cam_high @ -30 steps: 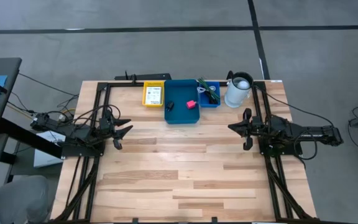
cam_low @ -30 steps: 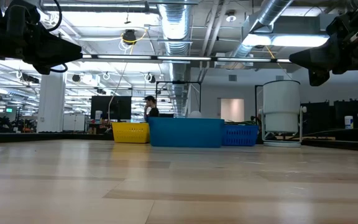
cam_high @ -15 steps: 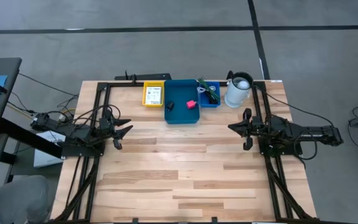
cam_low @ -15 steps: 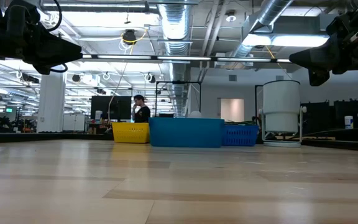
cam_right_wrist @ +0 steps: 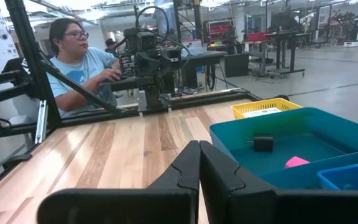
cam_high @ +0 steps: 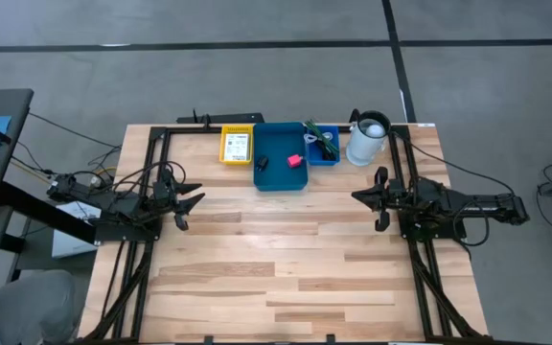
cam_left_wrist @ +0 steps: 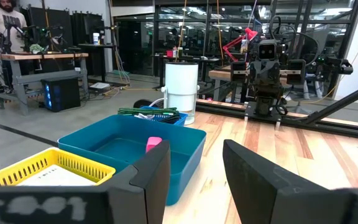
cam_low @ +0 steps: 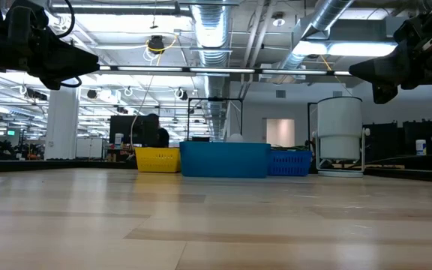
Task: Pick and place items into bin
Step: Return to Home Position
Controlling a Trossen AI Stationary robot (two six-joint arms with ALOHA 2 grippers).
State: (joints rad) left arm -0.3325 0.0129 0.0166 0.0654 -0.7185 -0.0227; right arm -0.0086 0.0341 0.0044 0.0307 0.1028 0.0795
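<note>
At the table's far edge stands a teal bin (cam_high: 284,158) holding a pink-red block (cam_high: 294,160) and a small black piece (cam_high: 262,163). Left of it a yellow basket (cam_high: 237,146) holds a white printed card (cam_high: 238,145). Right of it a small blue basket (cam_high: 322,146) holds a green stringy piece (cam_high: 320,140). My left gripper (cam_high: 195,200) hangs open at the table's left side, above the wood, with nothing between its fingers (cam_left_wrist: 155,174). My right gripper (cam_high: 356,196) hangs shut and empty at the right side.
A white cylinder container (cam_high: 367,140) stands at the far right beside the blue basket. Black frame rails (cam_high: 156,153) run along the left, right and far sides. A person (cam_right_wrist: 79,59) sits beyond the table's left side. Bare wood (cam_high: 286,249) fills the table's middle and near part.
Both arms have kept still. In the low view a person in the room behind the table has walked toward the left.
</note>
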